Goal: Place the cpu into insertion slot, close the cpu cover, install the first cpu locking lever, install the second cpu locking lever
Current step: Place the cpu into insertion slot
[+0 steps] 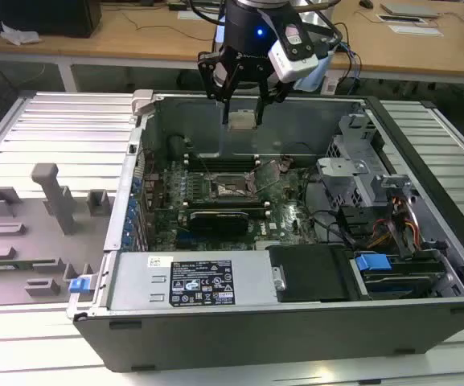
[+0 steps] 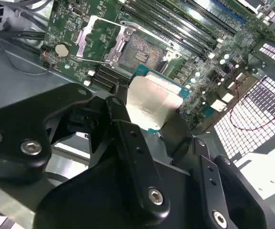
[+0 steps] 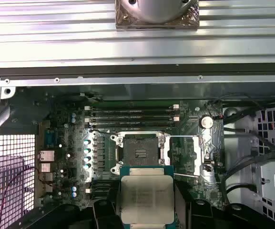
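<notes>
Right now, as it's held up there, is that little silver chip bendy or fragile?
Likely stiff: the cpu sits flat between the fingers without sagging. Its metal top looks smooth, so maybe slippery. Thin, so probably light.

silver-grey cpu (image 3: 146,199), seemingly dark insertion slot (image 3: 139,153)

cpu (image 1: 242,119): silver top up, level, hanging well above the insertion slot (image 3: 139,152). Slot is bare, contacts exposed. cpu cover (image 3: 198,155) flipped open beside it.
</notes>
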`<state>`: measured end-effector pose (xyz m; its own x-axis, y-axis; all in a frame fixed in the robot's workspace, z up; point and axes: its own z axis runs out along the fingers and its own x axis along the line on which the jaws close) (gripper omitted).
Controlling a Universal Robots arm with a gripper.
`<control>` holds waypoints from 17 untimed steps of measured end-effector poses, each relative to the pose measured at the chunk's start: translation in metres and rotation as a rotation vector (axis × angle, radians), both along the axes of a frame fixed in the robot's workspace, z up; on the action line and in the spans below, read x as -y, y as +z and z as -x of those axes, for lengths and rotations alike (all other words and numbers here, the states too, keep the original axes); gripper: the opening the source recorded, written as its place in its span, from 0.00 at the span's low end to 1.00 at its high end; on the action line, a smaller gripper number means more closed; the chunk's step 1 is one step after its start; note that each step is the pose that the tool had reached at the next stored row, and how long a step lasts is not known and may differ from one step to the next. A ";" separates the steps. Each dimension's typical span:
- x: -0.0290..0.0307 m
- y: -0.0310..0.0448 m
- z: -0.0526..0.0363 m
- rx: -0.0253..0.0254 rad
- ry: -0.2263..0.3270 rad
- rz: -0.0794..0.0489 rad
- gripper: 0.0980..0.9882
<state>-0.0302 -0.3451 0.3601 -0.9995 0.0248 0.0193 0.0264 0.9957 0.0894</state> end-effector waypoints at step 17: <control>0.0000 -0.0107 0.0000 0.0000 0.000 0.000 0.49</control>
<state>-0.0302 -0.3451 0.3493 -0.9995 0.0247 0.0193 0.0263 0.9957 0.0893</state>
